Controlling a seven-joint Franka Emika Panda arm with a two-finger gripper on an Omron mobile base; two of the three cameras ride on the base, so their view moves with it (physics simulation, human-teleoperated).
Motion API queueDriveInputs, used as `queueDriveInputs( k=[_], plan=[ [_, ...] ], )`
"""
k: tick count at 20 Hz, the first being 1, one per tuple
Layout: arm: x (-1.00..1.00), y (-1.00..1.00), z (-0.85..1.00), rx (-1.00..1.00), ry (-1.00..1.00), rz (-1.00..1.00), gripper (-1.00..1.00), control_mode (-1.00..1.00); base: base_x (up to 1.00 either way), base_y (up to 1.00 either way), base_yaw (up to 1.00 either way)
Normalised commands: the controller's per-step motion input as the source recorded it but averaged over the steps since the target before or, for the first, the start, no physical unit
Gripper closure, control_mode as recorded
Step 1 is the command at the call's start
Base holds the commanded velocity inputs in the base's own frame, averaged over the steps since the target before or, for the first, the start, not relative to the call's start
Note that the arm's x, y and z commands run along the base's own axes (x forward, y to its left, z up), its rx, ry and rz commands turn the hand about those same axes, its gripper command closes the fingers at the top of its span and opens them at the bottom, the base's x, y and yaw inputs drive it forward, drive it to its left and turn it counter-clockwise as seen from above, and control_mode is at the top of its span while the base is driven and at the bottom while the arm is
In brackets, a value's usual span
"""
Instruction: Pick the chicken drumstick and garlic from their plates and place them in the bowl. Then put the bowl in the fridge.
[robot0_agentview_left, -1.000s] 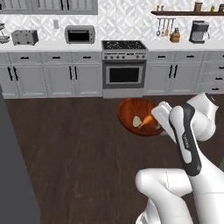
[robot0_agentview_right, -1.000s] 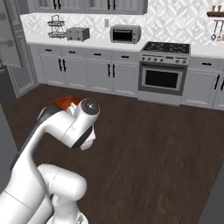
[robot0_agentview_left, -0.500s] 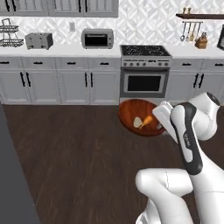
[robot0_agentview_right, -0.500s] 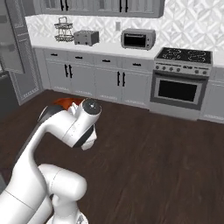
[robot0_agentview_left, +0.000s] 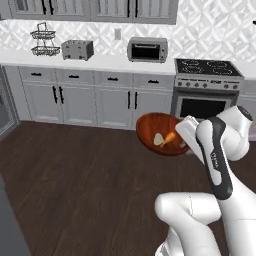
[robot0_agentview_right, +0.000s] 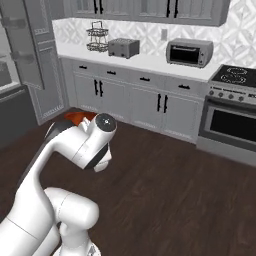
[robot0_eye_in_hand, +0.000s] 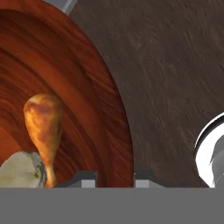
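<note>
**Bowl carried by its rim, loaded and loose inside**

The fridge (robot0_agentview_right: 30, 65) stands open at the left edge of the right base view, well apart from the bowl (robot0_agentview_left: 162, 134), which hangs in the air in front of the lower cabinets, clear of the floor and the counter (robot0_agentview_left: 90, 61).

The bowl is wide, shallow and stiff, so a rim pinch is the natural hold, but it is glossy and could pivot or slip in such a narrow grip. The fingers (robot0_eye_in_hand: 114, 177) are nearly closed across the rim, one tip inside and one outside, though the contact itself lies at the edge of the hand view.

Inside the bowl, the drumstick (robot0_eye_in_hand: 43, 129) lies with its thick end away from the fingers, touching the garlic (robot0_eye_in_hand: 22, 171) beside its bone end. Both are light and unsecured; the round garlic would probably roll first if the bowl tips.
</note>
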Motion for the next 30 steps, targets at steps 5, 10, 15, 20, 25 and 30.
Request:
queueDriveInputs(
  k=[5,10,15,20,25,30],
  plan=[
    [0.00,0.00,0.00,0.00,0.00,0.00,1.00,1.00,1.00,0.17,0.33],
    [0.00,0.00,0.00,0.00,0.00,0.00,1.00,1.00,1.00,0.05,0.40],
    [0.00,0.00,0.00,0.00,0.00,0.00,1.00,1.00,1.00,0.02,0.39],
    [0.00,0.00,0.00,0.00,0.00,0.00,1.00,1.00,1.00,0.00,0.53],
    [0.00,0.00,0.00,0.00,0.00,0.00,1.00,1.00,1.00,0.00,0.61],
    [0.00,0.00,0.00,0.00,0.00,0.00,1.00,1.00,1.00,-0.11,0.50]
  ],
)
